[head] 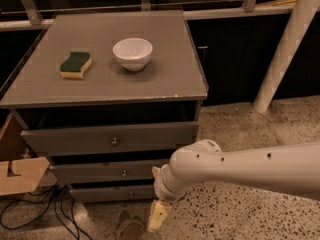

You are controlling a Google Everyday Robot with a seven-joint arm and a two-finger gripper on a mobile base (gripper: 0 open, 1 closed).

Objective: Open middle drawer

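**Gripper low in front of cabinet, mid drawer untouched**

Grey cabinet (190,91) filled the left and centre of the frame, w/ three drawers stacked under its top. The middle drawer (95,172) sat at lower centre-left, btwn the taller top drawer (75,140) above and the slim bottom drawer (100,193) below. Its small round knob (124,173) showed at the centre of the front panel. The panel looked pushed in.

The white arm (250,169) came in from the right edge and ran across the lower right, ending in a rounded wrist near bottom centre. The gripper (159,218) hung below that wrist at bottom centre, pointing down toward the floor (260,119). It was right of and lower than the mid drawer's knob, apart from it, and not touching any drawer front. It was wide open.

On the cabinet top, upper left: a green/yellow sponge (75,65), and just right of it a white bowl (132,53), the two apart. A white pole (287,49) slanted down the upper right. A cardboard piece (20,174) stuck in at the left edge, w/ dark cables (30,211) on the floor below it.
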